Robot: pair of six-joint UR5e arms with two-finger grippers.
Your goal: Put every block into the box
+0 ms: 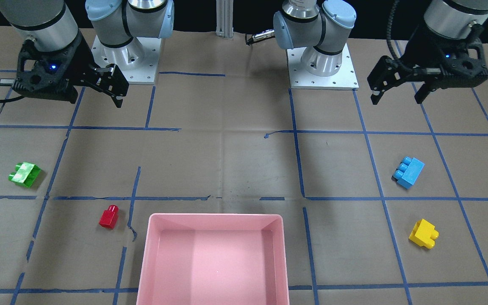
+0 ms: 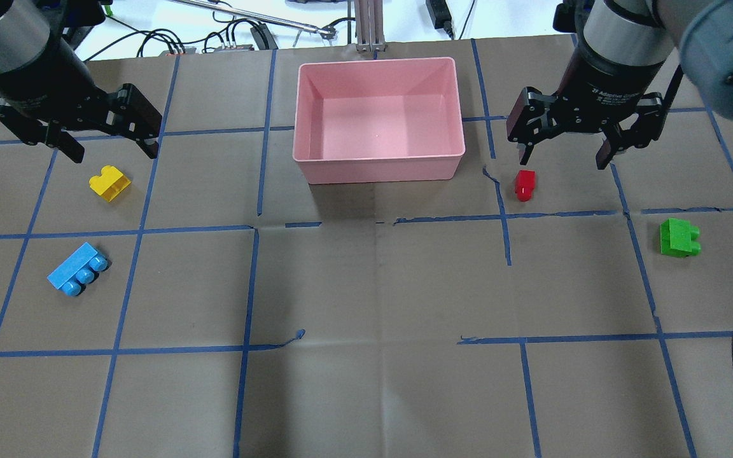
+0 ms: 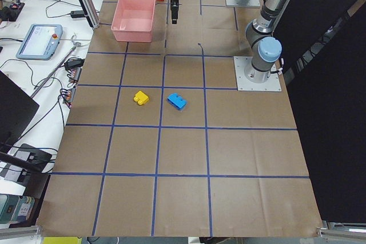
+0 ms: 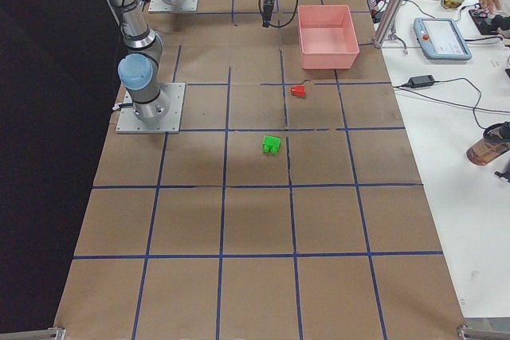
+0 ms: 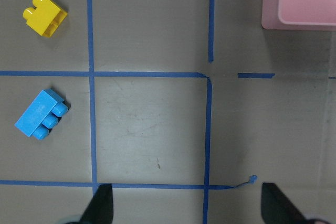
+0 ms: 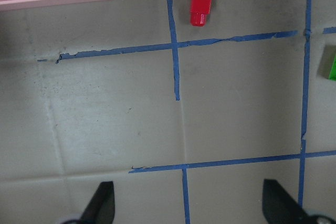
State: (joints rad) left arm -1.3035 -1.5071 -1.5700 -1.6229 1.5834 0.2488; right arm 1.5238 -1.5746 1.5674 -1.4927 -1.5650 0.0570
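Nearest the front-facing camera, the pink box (image 1: 215, 217) is seen at the worktop's (image 1: 227, 161) edge farthest from the robot, midway between the two arms. Its long axis runs across the worktop from the robot's left to its right.

All four blocks are found on the worktop outside the box, each tipped on its side.

- **Red block** (image 1: 109, 217): it is placed just beside the box on the robot's right, apart from the wall. Its long axis runs near-to-far, and its single stud is pointed back toward the robot.
- **Green block** (image 1: 25, 174): it is set farther out on the robot's right and closer to the robot. Its two studs are turned outward, away from the box.
- **Light-blue block** (image 1: 409, 172): it lies on the robot's left with its long axis on a diagonal. Its row of three studs is aimed toward the robot and the worktop's middle.
- **Yellow block** (image 1: 423, 233): it is placed near the light-blue one, farther from the robot. Its studs are pointed away from the robot and toward its left.

The left end effector (image 2: 114, 149) is held above the worktop near the yellow block. Its fingers are spread wide and nothing is gripped. The right end effector (image 2: 562, 159) is likewise raised near the red block, spread wide with nothing between its fingers.
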